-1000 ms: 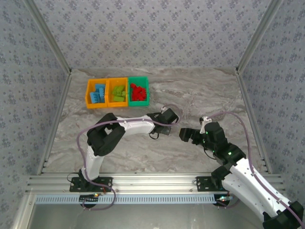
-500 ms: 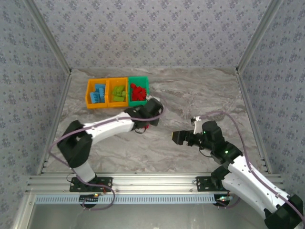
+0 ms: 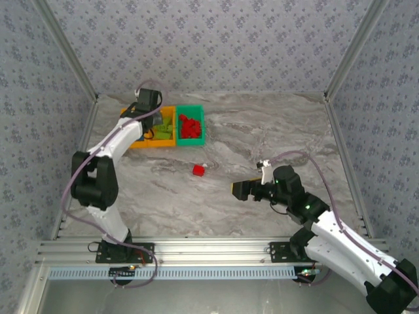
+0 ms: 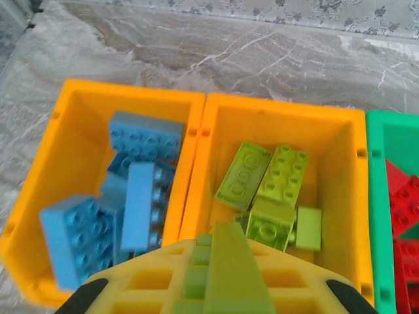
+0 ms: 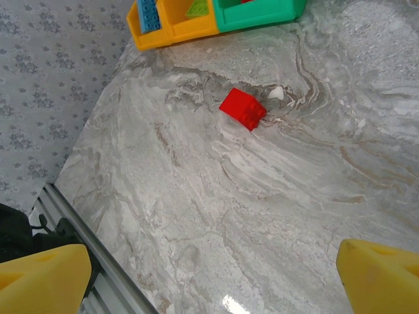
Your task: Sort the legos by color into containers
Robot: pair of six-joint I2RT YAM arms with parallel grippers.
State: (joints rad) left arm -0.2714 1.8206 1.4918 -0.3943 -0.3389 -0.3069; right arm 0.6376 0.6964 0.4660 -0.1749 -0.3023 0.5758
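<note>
My left gripper [image 3: 152,116] hovers over the joined bins, shut on a lime green lego [image 4: 230,258] that sticks out between its yellow fingers [image 4: 144,288]. Below it, the left orange bin [image 4: 131,88] holds several blue legos [image 4: 141,203]. The middle orange bin [image 4: 281,108] holds lime green legos [image 4: 272,190]. The green bin [image 3: 190,110] holds red legos [image 3: 190,126]. One red lego [image 3: 198,170] [image 5: 242,108] lies alone on the table. My right gripper [image 3: 242,190] [image 5: 213,288] stands open to the right of it, with nothing between its fingers.
The marble tabletop [image 3: 275,131] is walled by patterned panels on three sides. An aluminium rail [image 3: 209,248] runs along the near edge. A small white speck [image 5: 276,93] lies beside the red lego.
My left arm has swung from the table's middle up and left to the bins, carrying the green lego. The lone red lego now lies uncovered. My right gripper drifted slightly left.
</note>
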